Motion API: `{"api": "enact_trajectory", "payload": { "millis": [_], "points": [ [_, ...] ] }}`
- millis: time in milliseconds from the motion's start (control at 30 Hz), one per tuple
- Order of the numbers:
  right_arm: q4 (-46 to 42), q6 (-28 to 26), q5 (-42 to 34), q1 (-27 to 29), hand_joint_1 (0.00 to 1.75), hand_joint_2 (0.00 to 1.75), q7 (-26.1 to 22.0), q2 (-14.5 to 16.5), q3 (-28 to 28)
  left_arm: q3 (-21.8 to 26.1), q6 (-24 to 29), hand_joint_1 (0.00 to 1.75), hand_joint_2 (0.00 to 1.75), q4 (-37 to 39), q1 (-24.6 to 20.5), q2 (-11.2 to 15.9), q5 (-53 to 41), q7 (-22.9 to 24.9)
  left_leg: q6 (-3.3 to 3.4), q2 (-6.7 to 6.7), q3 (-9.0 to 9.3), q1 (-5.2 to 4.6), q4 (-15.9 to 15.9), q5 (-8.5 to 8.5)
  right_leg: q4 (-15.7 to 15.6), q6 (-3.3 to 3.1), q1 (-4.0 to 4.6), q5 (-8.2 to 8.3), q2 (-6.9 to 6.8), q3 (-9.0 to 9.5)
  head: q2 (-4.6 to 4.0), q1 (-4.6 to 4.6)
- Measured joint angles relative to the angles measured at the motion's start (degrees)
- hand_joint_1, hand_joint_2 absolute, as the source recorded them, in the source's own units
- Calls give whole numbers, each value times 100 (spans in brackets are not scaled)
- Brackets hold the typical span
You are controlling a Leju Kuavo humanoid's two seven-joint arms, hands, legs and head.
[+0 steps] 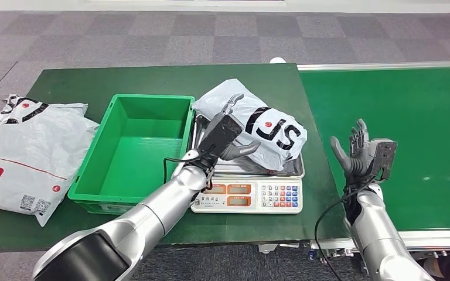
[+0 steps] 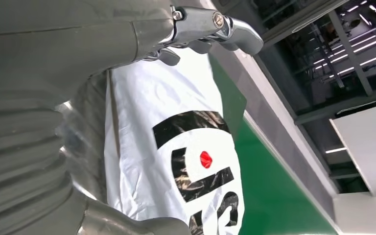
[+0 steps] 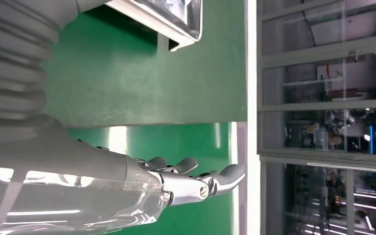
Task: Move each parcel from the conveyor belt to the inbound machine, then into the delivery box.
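Note:
A white plastic parcel (image 1: 269,132) with black letters and a red dot lies on the steel tray of the weighing scale (image 1: 249,196), the inbound machine. My left hand (image 1: 222,133) is at the parcel's left side, fingers raised over it and thumb low against its front, spread rather than closed. In the left wrist view the parcel (image 2: 176,147) lies between the fingers and thumb of that hand (image 2: 54,73). My right hand (image 1: 360,153) is upright and open at the left edge of the green conveyor belt (image 1: 410,134), holding nothing. The right wrist view shows the same hand (image 3: 103,181) with its fingers extended.
A green plastic delivery box (image 1: 152,98) stands left of the scale on the green table (image 1: 94,79). Two more white parcels (image 1: 29,152) lie at the table's left end. A corner of the scale's tray (image 3: 176,19) appears in the right wrist view.

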Motion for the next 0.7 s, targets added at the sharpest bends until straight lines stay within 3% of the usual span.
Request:
{"api": "enact_trajectory", "payload": {
  "millis": [167,400,700],
  "points": [
    [-16,-62,116,-156,0,175,96,103,0,-358,170,0,175,85,-181,0,-923,362,0,-1,1,1,0,3,1,0,1,0,-3,0,0,0],
    [-224,103,161,-171,0,175,89,166,5,-1369,190,0,175,225,-362,0,-2389,1100,0,-2,0,0,0,2,1,0,0,0,-2,0,0,0],
    [-485,426,113,-243,0,175,178,235,116,-2558,-285,0,175,349,-386,0,-3802,1434,0,-3,0,1,-1,3,1,0,1,0,-4,0,0,0]
  ]
}}
